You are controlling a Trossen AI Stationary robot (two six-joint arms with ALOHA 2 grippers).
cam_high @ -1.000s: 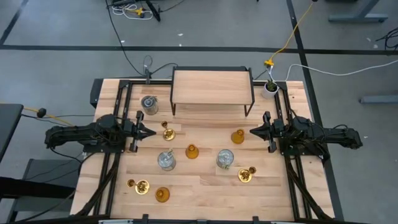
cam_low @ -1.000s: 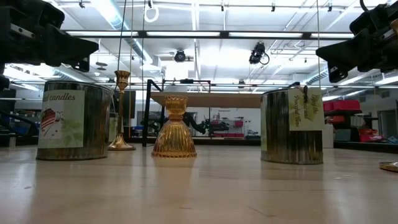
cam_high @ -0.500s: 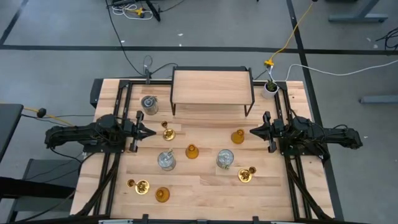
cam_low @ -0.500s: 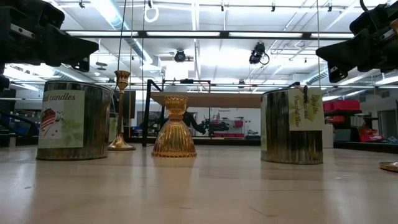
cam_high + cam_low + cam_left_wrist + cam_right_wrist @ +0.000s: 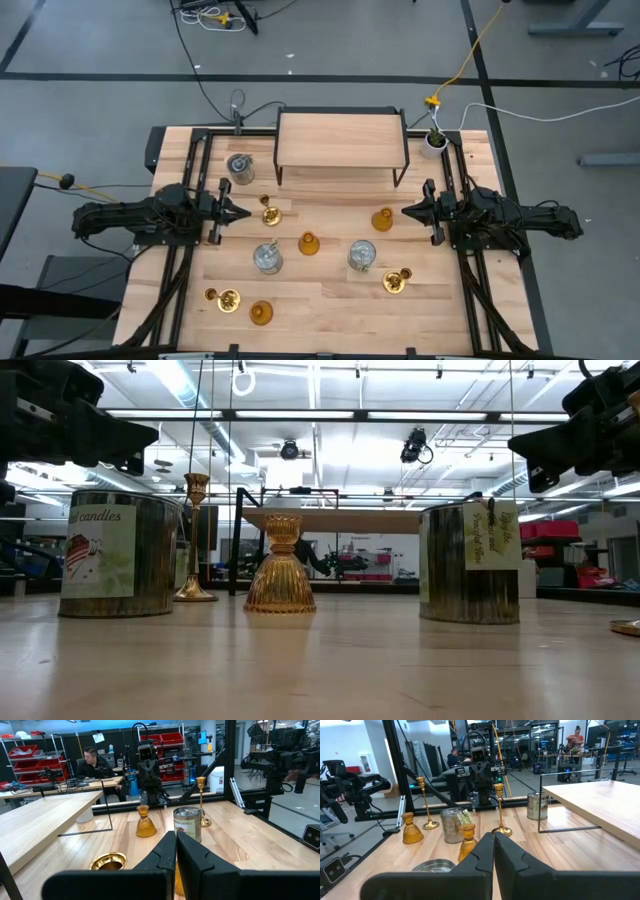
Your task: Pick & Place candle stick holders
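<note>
Both arms hang level over the light wooden bench [image 5: 330, 290], facing each other; the left gripper [image 5: 240, 211] and the right gripper [image 5: 408, 211] each have their fingers clenched together, grasping nothing. Nearest the left fingers, just ahead and touching nothing, stands a shiny brass candle stick holder with round base and slim stem [image 5: 270, 214]; its stem is thin and polished, likely slippery and top-heavy, so a hold low on the stem above the base looks soundest. Nearest the right fingers stands an amber-orange bell-shaped glass holder [image 5: 383, 220]; being ribbed glass, it is judged fragile, best taken at the narrow neck. Farther out, between the two grippers, sit a second amber bell holder [image 5: 309, 243] and two silvery metal candle tins [image 5: 267, 258] [image 5: 361, 255], probably heavier and wide, needing fully spread fingers. Beyond those, toward the bench's front edge, are two more brass holders [image 5: 229, 298] [image 5: 396, 281] and an amber one [image 5: 261, 313]. A third metal candle tin stands beside the raised wooden shelf [image 5: 340, 137].
</note>
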